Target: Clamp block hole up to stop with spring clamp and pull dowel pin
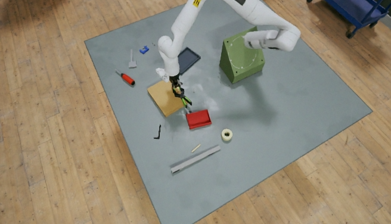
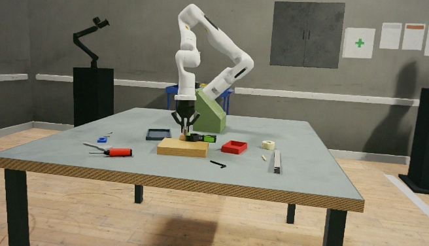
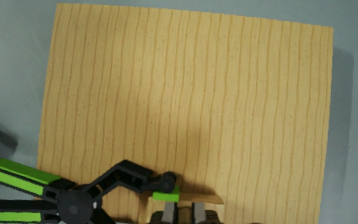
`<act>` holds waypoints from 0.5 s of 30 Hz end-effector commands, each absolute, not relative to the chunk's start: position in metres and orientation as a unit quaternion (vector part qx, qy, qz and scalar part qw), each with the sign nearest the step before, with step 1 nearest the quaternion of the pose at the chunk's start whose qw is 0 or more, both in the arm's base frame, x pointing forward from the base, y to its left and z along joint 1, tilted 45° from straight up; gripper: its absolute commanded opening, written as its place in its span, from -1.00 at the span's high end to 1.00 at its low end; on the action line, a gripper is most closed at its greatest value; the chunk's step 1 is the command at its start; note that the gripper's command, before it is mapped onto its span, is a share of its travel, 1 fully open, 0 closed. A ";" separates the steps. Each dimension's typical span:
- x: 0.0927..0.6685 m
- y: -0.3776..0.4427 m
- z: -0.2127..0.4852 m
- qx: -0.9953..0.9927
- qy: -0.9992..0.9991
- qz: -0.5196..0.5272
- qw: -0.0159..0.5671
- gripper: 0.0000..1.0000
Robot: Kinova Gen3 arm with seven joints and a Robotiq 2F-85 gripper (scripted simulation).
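Small wooden block (image 3: 200, 199) and gripper (image 3: 184, 216) fingertips — cut by wrist view's bottom edge

1. The desk (image 2: 294, 161) has a grey-blue top and an edge of tan, woven-looking stripes, on black legs.
2. The bench board (image 3: 190, 100) is pale yellow-tan wood with fine, darker grain lines running along it.
3. The spring clamp (image 2: 201, 138) is black with bright green handles.
4. The arm (image 1: 238, 0) is white, with a dark grey panel and a yellow warning label; its pincer (image 2: 186, 129) is black.
5. The arm's base (image 1: 238, 60) is olive green with a thin white circle on top.
6. The screwdriver (image 1: 126, 77) has a red handle with a black tip.
7. One tray (image 1: 199, 119) is red, another tray (image 1: 188, 59) dark slate.
8. The tape roll (image 1: 226, 134) is cream.
9. The cart (image 1: 351, 0) is blue.
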State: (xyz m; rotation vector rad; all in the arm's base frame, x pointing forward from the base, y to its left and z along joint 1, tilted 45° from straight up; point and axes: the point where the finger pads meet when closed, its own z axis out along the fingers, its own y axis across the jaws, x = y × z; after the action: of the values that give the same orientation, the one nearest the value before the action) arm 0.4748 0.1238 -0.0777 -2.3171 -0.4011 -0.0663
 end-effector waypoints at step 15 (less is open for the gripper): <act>0.476 0.123 -0.077 -0.907 -0.169 -0.032 0.384 0.80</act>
State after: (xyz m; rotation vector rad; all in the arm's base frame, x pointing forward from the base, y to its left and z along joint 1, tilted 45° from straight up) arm 0.4748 0.1238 -0.0777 -2.3131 -0.4254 -0.0765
